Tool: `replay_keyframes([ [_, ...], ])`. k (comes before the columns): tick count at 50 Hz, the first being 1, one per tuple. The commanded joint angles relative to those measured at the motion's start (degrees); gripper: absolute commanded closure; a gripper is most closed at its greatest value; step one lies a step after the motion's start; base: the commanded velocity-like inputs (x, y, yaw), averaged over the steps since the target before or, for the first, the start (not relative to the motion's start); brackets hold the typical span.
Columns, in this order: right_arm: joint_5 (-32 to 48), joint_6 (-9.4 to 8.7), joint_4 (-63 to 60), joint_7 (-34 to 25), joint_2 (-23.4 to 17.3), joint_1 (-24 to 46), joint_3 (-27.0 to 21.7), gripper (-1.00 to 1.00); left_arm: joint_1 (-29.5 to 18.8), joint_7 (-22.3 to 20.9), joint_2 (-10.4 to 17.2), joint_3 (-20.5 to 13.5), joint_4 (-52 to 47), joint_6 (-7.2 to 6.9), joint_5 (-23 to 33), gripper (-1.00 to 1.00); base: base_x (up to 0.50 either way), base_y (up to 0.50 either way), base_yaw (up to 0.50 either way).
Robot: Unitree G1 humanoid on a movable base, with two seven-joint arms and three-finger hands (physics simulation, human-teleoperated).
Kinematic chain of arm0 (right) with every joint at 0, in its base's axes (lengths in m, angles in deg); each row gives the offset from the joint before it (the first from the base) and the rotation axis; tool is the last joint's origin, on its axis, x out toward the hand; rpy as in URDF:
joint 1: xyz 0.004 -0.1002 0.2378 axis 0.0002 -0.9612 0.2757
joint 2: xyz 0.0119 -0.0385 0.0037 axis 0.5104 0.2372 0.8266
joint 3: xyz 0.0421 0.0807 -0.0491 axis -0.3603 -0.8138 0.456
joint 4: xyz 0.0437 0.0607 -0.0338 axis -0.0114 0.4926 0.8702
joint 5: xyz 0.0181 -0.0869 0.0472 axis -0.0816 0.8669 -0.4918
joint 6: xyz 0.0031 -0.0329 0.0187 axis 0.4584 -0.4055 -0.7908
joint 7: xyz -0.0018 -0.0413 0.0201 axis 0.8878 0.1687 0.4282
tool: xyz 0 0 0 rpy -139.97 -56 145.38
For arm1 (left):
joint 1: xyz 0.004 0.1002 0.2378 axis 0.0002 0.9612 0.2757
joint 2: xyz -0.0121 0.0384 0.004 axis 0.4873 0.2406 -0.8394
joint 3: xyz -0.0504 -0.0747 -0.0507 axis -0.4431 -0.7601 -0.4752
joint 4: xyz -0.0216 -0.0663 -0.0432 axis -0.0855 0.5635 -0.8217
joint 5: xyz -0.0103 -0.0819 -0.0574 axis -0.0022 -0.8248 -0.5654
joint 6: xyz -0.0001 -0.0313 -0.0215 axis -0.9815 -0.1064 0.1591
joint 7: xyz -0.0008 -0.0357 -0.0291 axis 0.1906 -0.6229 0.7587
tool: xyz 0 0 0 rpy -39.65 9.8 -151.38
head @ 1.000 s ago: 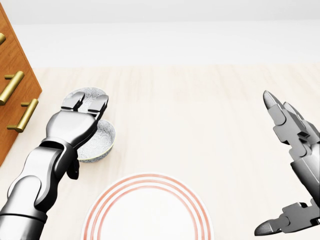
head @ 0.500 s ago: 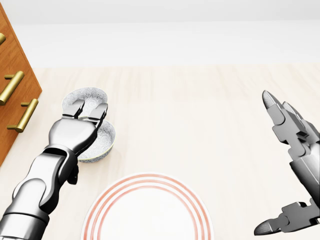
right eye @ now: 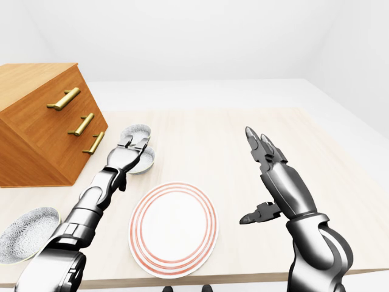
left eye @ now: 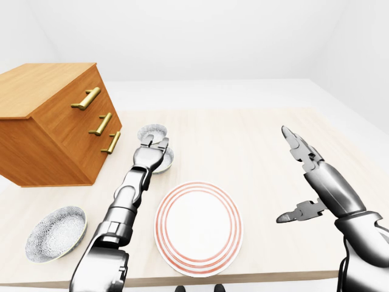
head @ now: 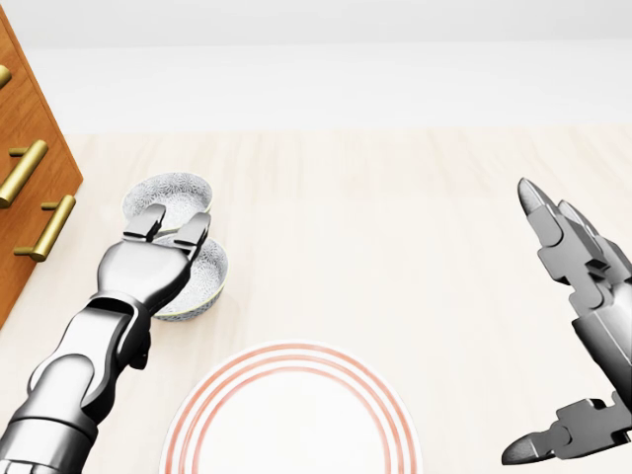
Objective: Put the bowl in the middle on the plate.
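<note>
The middle bowl point(head: 205, 281) sits on the table point(head: 415, 217), just above the plate point(head: 291, 430) in the head view and almost touching the far bowl point(head: 170, 193). A third bowl point(left eye: 56, 232) lies well apart, near the table's bottom-left edge in the left-eye view. The left hand point(head: 148, 265) covers the middle bowl's left side. Its fingers point(head: 193, 235) are stretched straight and slightly spread over the gap between the two bowls, closed on nothing visible, and the thumb's tip shows below the palm. The main risk is that closing here catches the far bowl's rim as well, or knocks it toward the drawer chest point(left eye: 55, 121). A thin pinch on one rim could also let the bowl tip or slip and land off the plate. The right hand point(right eye: 276, 179) hangs wide open, well clear.
</note>
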Motion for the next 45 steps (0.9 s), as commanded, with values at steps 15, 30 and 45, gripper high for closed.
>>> replay_keyframes([
  [15, 0.06, 0.00, -0.02, 0.00, 0.00, 0.01, 0.02, -1.00, -1.57, 0.74, 0.92, 0.20, 4.07, 0.00, 1.48, -1.00, 0.00, 0.00, 0.00],
  [30, 0.22, 0.00, -0.66, 0.00, -0.17, 0.30, -0.02, -1.00, -0.79, 2.16, 0.71, 0.65, 4.98, 0.00, 2.09, -1.00, 0.00, 0.00, 0.00],
  [45, 0.09, 0.00, 0.09, 0.00, -0.08, 0.14, 0.03, -1.00, -0.18, 1.73, 0.71, 0.67, 5.01, 0.00, 1.93, -1.00, 0.00, 0.00, 0.00],
])
